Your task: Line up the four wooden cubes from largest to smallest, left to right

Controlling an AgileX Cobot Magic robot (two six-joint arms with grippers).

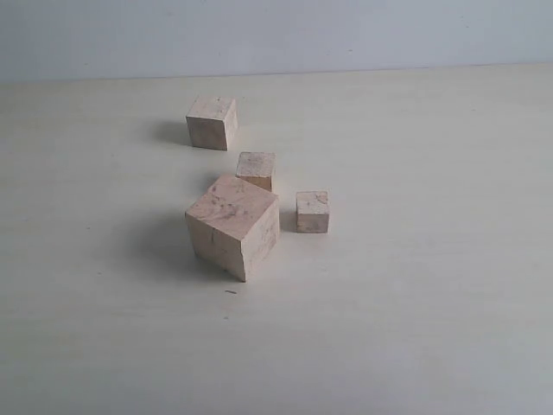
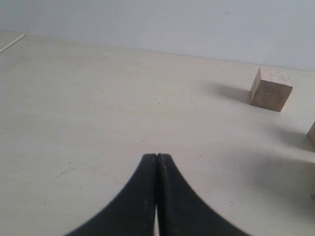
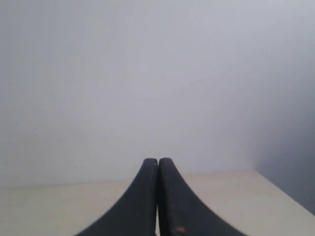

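Four pale wooden cubes stand scattered near the middle of the table in the exterior view. The largest cube (image 1: 232, 226) is nearest the front, turned corner-on. Just behind it sits a small cube (image 1: 257, 169), and the smallest cube (image 1: 312, 212) is to its right. A mid-sized cube (image 1: 212, 123) stands farther back. Neither arm shows in the exterior view. My left gripper (image 2: 157, 156) is shut with nothing in it, and the mid-sized cube (image 2: 270, 89) lies well ahead of it. My right gripper (image 3: 158, 160) is shut and empty, facing a wall.
The pale table (image 1: 415, 311) spreads all round the cubes, and a grey-blue wall (image 1: 346, 35) stands behind it. The table's far edge and corner (image 3: 256, 172) show in the right wrist view. A sliver of another cube (image 2: 311, 135) touches the left wrist view's edge.
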